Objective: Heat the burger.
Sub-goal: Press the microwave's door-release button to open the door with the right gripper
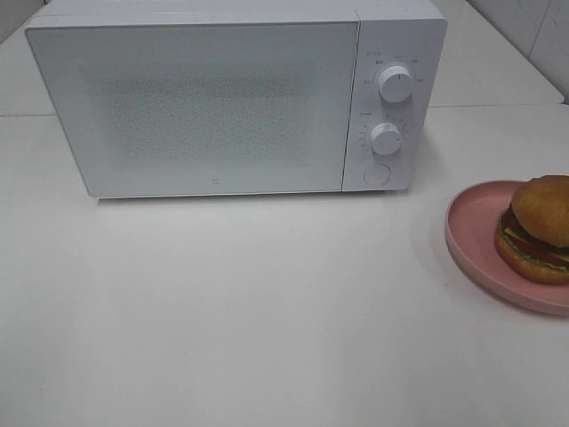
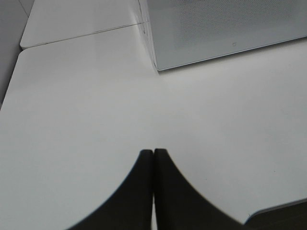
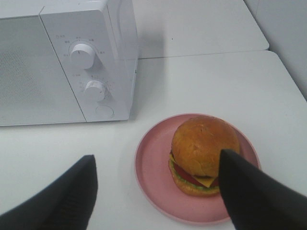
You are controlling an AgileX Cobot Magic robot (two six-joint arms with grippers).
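Observation:
The burger (image 1: 536, 228) with golden bun, lettuce, tomato and patty sits on a pink plate (image 1: 476, 233) at the right edge of the table. It also shows in the right wrist view (image 3: 204, 153) on the plate (image 3: 156, 175). The white microwave (image 1: 222, 98) stands at the back with its door shut. My right gripper (image 3: 158, 179) is open, its fingers wide apart above and short of the plate. My left gripper (image 2: 153, 153) is shut and empty over bare table, near the microwave's left front corner (image 2: 156, 67). Neither gripper shows in the exterior high view.
The microwave has two white knobs (image 1: 394, 83) (image 1: 386, 138) and a round button (image 1: 377, 173) on its right panel. The white table (image 1: 267, 311) has a seam behind the microwave. A tiled wall (image 1: 533, 27) stands at the back right.

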